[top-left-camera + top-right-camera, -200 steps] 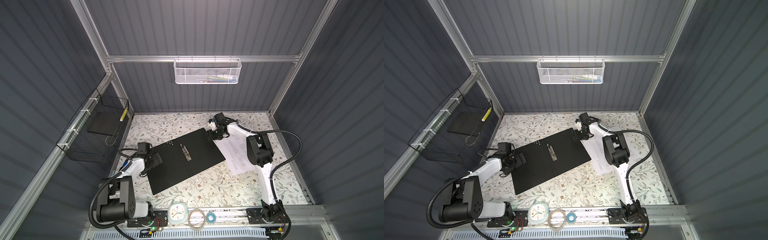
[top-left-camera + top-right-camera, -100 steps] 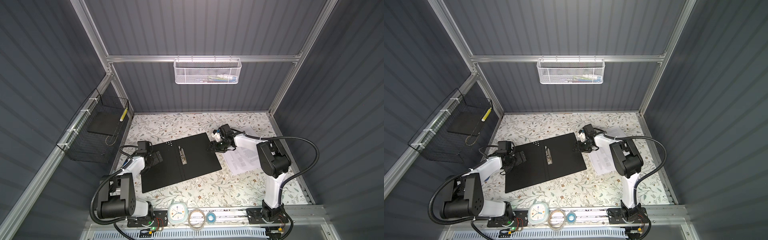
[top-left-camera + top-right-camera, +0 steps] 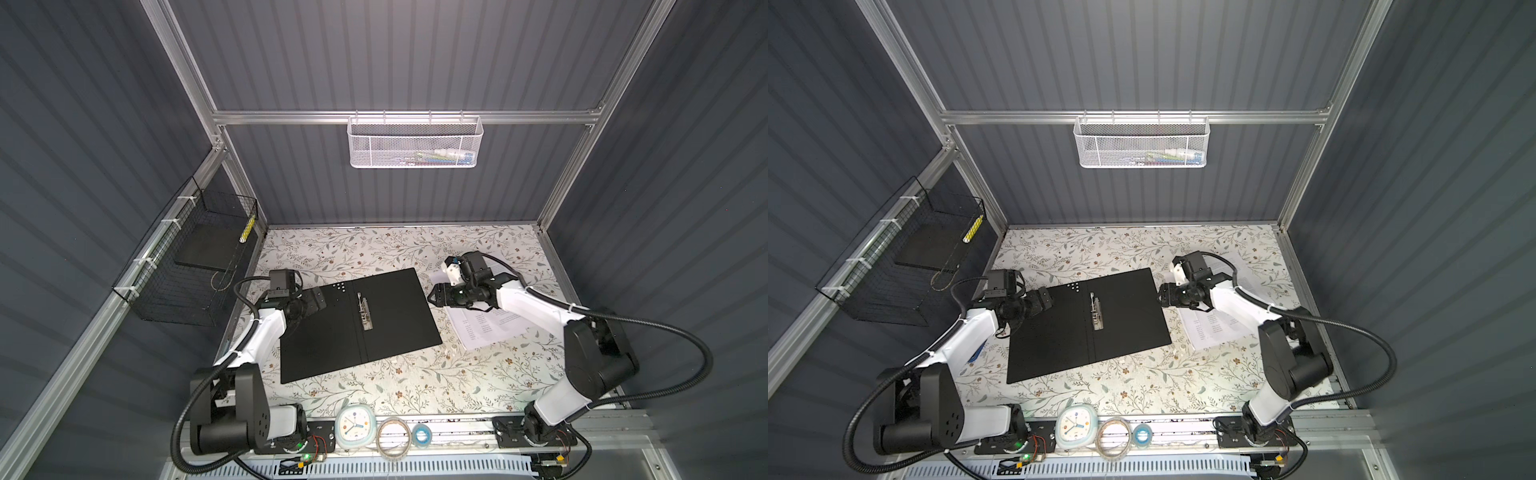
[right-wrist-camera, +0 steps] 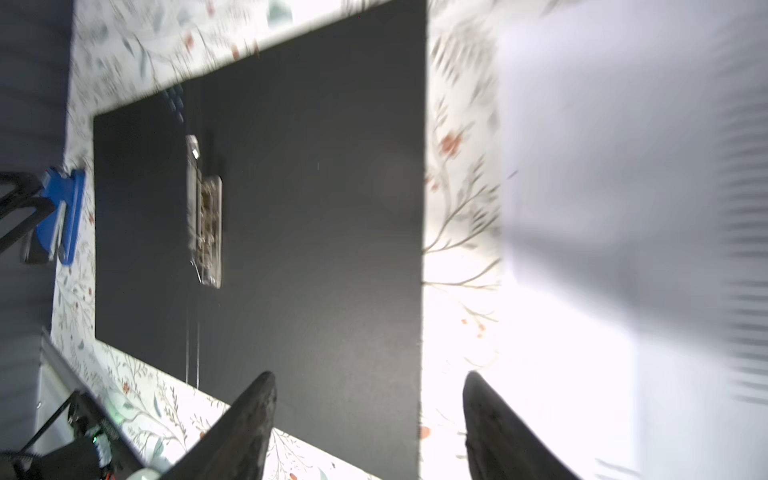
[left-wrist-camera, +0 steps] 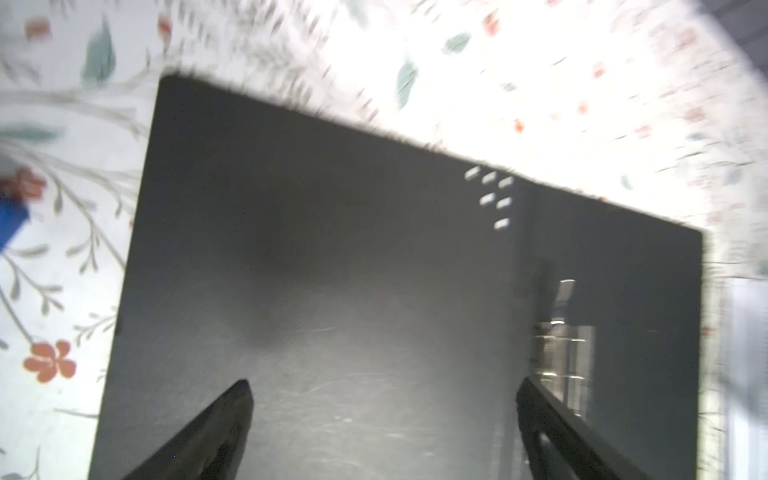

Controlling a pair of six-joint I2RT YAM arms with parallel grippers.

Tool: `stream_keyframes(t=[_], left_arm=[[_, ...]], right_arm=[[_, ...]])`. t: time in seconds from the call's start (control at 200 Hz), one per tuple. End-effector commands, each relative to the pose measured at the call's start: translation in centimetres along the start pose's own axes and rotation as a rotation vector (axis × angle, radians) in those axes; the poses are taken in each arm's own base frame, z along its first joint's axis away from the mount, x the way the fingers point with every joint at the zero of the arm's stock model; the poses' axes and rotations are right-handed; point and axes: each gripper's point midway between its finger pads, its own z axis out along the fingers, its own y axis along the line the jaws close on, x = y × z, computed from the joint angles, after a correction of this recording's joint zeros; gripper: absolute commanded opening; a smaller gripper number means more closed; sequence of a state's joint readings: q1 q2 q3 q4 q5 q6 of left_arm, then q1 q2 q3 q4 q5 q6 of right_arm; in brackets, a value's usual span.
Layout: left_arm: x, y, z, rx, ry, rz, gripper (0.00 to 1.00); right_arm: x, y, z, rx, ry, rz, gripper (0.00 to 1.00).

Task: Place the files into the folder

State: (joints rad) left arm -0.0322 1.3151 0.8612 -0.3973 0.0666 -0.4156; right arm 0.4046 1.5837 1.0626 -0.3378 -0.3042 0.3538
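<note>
On the flowery desk [image 3: 374,249] a flat, open black folder with metal rings [image 3: 395,316] is lying. The left end effector [image 3: 320,300] is gaping wide over one edge. The right end effector [image 3: 432,296] is hanging open and empty beside the other edge, near the white printed paper files [image 3: 490,330].

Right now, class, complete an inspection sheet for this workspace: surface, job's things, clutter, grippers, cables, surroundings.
Surface: floral tablecloth.
Job's things: folder open, black inside up; files beside it, partly under the right arm.
Clutter: clock and tape rolls at the front; blue stapler beside the folder.
Grippers: left gripper open over the folder; right gripper open at its edge.
Cables: black hoses loop from both arms.
Surroundings: black wire basket, white mesh basket on walls.
</note>
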Motion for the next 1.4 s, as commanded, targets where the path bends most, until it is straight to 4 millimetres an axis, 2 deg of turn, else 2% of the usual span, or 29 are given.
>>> stream_keyframes(t=[0.0,0.13,0.21,0.285,0.43,0.51,0.54,0.55,0.57,0.695,0.735,0.765,0.801,0.816,1.006,1.186,1.396], left_arm=[[-0.1,-6.8,-2.2,0.094,-0.012,0.082,1.0],[1.3,-15.5,-2.0,0.278,-0.005,0.129,0.99],[2.2,-19.3,-1.3,0.281,-0.019,0.203,1.0],[3.4,-22.3,0.3,0.293,0.006,0.239,0.99],[5.4,-27.0,3.3,0.305,0.043,0.295,0.99],[6.4,-28.9,4.9,0.327,0.073,0.306,0.99],[7.3,-29.2,5.9,0.33,0.097,0.31,1.0],[6.8,-30.2,5.6,0.351,0.084,0.308,0.99],[6.9,-30.8,5.8,0.365,0.088,0.309,1.0],[9.8,-32.9,8.1,0.389,0.147,0.326,0.99],[10.6,-33.5,8.7,0.396,0.159,0.333,1.0],[11.1,-33.8,9.0,0.4,0.165,0.335,1.0],[11.7,-34.0,9.4,0.401,0.174,0.334,0.99],[11.9,-34.0,9.6,0.401,0.179,0.33,0.99],[13.6,-34.4,11.5,0.423,0.229,0.302,0.99],[14.5,-35.4,12.6,0.445,0.268,0.306,0.99],[15.3,-35.5,13.5,0.454,0.3,0.304,1.0]], right_arm=[[-1.7,-4.7,-3.2,0.134,-0.059,0.027,0.72],[-4.7,-9.6,-7.6,0.209,-0.153,0.057,0.76],[-6.2,-12.6,-9.6,0.256,-0.188,0.076,0.77],[-7.1,-15.6,-10.9,0.299,-0.225,0.101,0.77],[-7.9,-19.6,-11.8,0.331,-0.241,0.133,0.77],[-8.2,-21.2,-11.5,0.355,-0.225,0.13,0.78],[-8.4,-21.9,-11.4,0.36,-0.221,0.13,0.78],[-8.4,-22.1,-11.3,0.361,-0.22,0.132,0.79],[-8.5,-22.6,-11.2,0.362,-0.215,0.133,0.79],[-9.4,-26.1,-10.7,0.329,-0.205,0.243,0.81],[-9.9,-26.4,-10.2,0.269,-0.203,0.267,0.82],[-10.0,-27.2,-10.0,0.262,-0.195,0.289,0.86],[-10.2,-27.6,-9.6,0.242,-0.187,0.294,0.97],[-10.4,-27.8,-9.5,0.234,-0.186,0.297,0.99],[-11.4,-29.2,-7.5,0.2,-0.172,0.326,0.99],[-11.0,-30.8,-5.6,0.198,-0.108,0.379,0.98],[-10.1,-32.2,-4.0,0.209,-0.038,0.456,0.96]])
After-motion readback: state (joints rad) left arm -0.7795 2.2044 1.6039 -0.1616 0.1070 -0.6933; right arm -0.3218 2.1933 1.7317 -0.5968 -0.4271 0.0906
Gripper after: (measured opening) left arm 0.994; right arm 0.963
